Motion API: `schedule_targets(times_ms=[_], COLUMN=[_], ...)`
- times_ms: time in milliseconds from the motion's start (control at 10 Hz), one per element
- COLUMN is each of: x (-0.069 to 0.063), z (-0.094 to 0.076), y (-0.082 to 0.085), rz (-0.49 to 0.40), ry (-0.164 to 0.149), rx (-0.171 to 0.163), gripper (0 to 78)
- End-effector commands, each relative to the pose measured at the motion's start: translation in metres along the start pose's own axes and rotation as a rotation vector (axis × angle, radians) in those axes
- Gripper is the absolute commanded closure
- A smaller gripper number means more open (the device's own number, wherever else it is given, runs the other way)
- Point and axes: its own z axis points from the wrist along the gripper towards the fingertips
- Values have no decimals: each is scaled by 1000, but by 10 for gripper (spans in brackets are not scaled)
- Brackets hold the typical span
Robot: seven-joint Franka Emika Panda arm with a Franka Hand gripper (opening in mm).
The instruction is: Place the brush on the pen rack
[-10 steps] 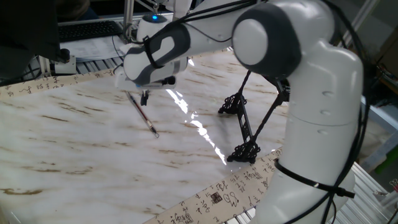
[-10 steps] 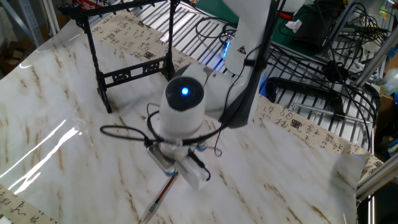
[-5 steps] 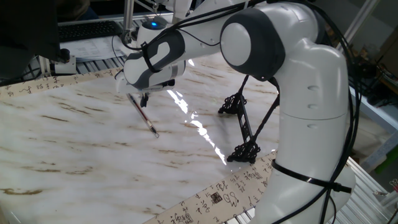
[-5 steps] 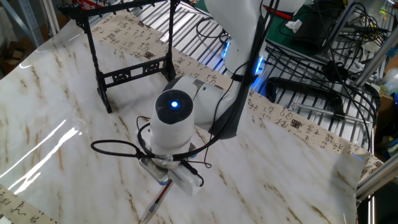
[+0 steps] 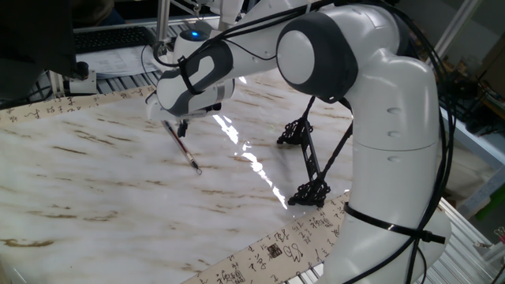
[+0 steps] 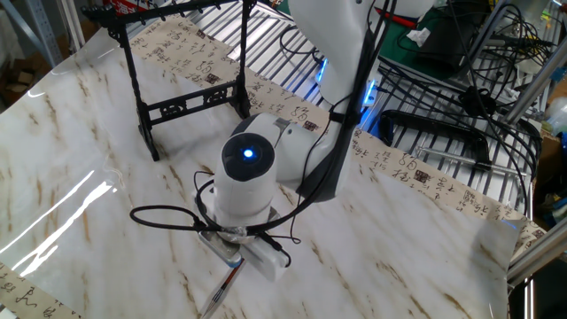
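Note:
The brush (image 5: 188,155) lies flat on the marble table, its loop end toward the front; its lower part also shows in the other fixed view (image 6: 223,285). My gripper (image 5: 181,128) hangs low over the brush's far end, and one dark finger shows just to the right of the shaft. The jaws look open around the shaft, and the brush still rests on the table. In the other fixed view the wrist (image 6: 246,168) hides the fingers. The black pen rack (image 5: 309,158) stands to the right, apart from the brush, and also shows in the other fixed view (image 6: 177,106).
A paper border with calligraphy (image 5: 268,252) runs along the table's edges. Metal grating, cables and dark equipment (image 6: 461,115) lie beyond the table. My own white arm (image 5: 379,118) rises at the table's right side, close to the rack.
The wrist has dropped lower and shifted slightly onto the brush's far end. The brush and the rack have not moved.

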Motion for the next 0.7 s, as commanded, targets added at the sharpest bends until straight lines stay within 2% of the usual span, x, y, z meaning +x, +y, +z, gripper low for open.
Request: schedule_targets(times_ms=[100, 700], x=[-2, 0], z=[4, 4], y=[0, 4], rz=[-21, -27], ry=[-10, -15], rx=[-1, -4], gripper=[776, 776])
